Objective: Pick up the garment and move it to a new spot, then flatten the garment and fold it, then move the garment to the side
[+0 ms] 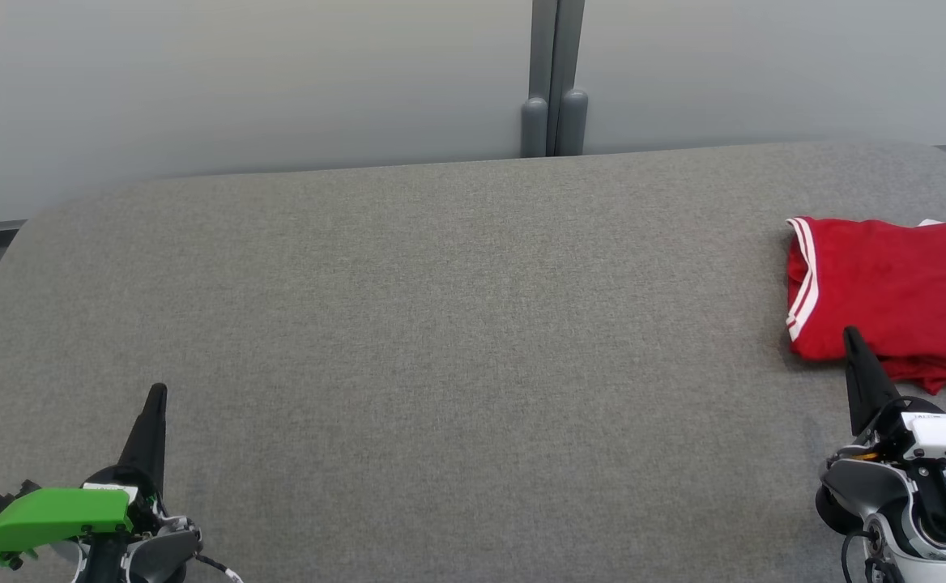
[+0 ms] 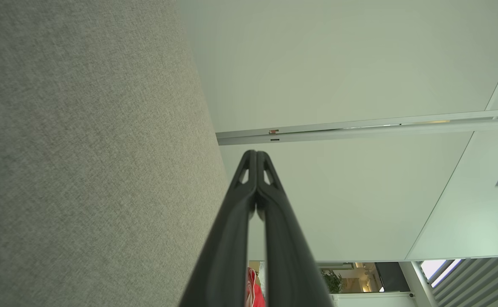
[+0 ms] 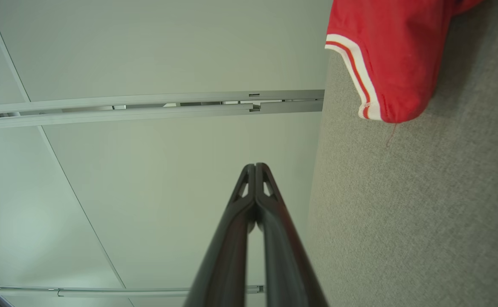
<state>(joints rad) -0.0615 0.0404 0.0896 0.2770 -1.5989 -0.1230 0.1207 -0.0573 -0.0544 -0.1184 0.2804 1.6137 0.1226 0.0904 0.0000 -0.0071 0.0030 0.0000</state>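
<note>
At right edge of tabletop [image 1: 441,324]: red garment [image 1: 894,283], folded, white-striped trim; likely soft, light, limp; best pinched at near hem corner; left claw [image 1: 159,390] and right claw [image 1: 850,332] both pressed together, empty.

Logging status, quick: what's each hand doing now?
Left hand: closed, empty.
Right hand: closed, empty, near the red shirt.

Wide open table [image 1: 441,324], garment [image 1: 894,291] far right

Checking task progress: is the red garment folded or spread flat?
Folded. The red garment lies as a compact, layered bundle at the grey table's right side; its far right runs out of frame.
</note>
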